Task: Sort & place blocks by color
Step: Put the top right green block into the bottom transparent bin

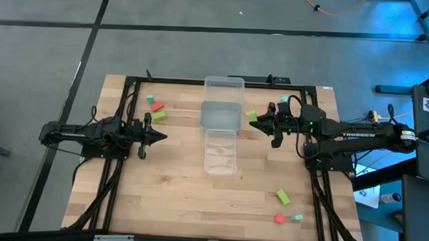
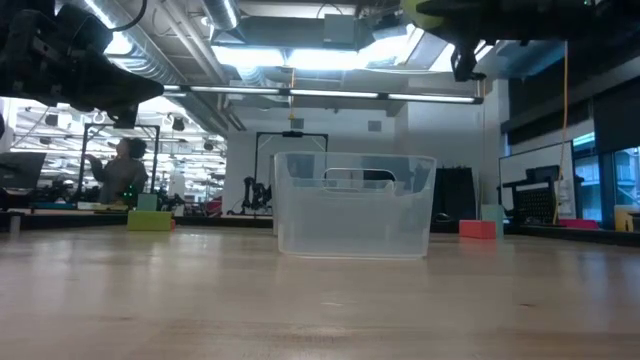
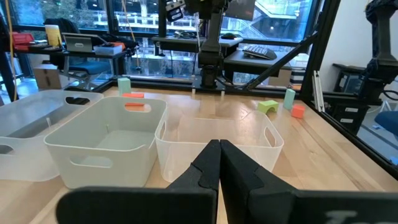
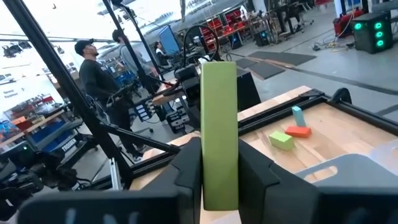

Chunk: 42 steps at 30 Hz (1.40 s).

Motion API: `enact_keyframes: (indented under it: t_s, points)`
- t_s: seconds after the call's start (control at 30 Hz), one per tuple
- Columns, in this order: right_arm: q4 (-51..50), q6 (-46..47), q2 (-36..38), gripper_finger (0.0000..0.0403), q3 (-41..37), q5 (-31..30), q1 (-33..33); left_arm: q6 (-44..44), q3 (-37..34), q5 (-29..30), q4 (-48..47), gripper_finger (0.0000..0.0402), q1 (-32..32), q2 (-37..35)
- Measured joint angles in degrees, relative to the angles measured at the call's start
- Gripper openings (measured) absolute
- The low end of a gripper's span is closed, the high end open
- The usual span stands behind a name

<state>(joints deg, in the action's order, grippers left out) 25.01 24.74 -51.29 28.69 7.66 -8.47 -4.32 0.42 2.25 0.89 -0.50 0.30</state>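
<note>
My right gripper hangs above the table, just right of the middle tray, shut on a lime bar. My left gripper is shut on nothing and waits left of the near tray; its joined fingers show in the left wrist view. A red and a lime block lie flat, and a teal one stands on end, on the table's far left. Three more lie near the right corner: lime, red, teal. My right gripper pinches the lime bar between its two fingers, one finger on each long side, holding the bar's lower part. The fingers run level from the table's right, across the upright bar. The bar's free end juts above the fingertips, lifted clear.
Three trays stand in a row down the table's middle, the far one by the far edge. A black frame rims the table. A person stands in the room beyond. Bare wood lies between the near tray and the near edge.
</note>
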Motion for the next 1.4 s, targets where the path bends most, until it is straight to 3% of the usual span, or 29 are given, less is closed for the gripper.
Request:
enact_keyframes:
  t_s: [0.17, 0.43, 0.77, 0.9, 1.07, 1.2, 1.4]
  points:
    - [0.6, 0.6, 0.0, 0.0059, 0.0, 0.2, 0.0, 0.0, 0.0, 0.0, 0.0, 0.0000, 0.0, 0.0]
    - [0.6, 1.7, 0.0, 0.0059, 0.0, 5.6, 0.0, 0.0, 0.0, 0.0, 0.0, 0.0000, 0.0, 0.0]
    - [0.5, -0.1, 0.0, 0.0059, 0.0, 4.7, 0.0, -2.4, 0.0, -1.5, 0.5, 0.0000, 0.0, 0.0]
    - [0.5, 0.5, 0.0, 0.0059, 0.0, 4.0, 0.0, -7.1, 0.0, -1.7, 10.1, 0.0000, 0.0, 0.0]
    - [0.5, 0.2, 0.0, 0.0059, 0.0, 4.0, 0.0, -9.5, 0.0, 8.1, 27.5, 0.0000, 0.0, 1.0]
    - [1.3, -1.3, 0.0, 0.0059, 0.0, 4.0, 0.0, -10.0, 4.3, 11.3, 27.3, 0.0000, 0.0, 6.5]
    - [3.0, -3.1, 0.1, 0.0059, 0.0, 4.0, 0.0, -9.2, 14.1, 11.6, 26.8, 0.0000, -0.4, 25.8]
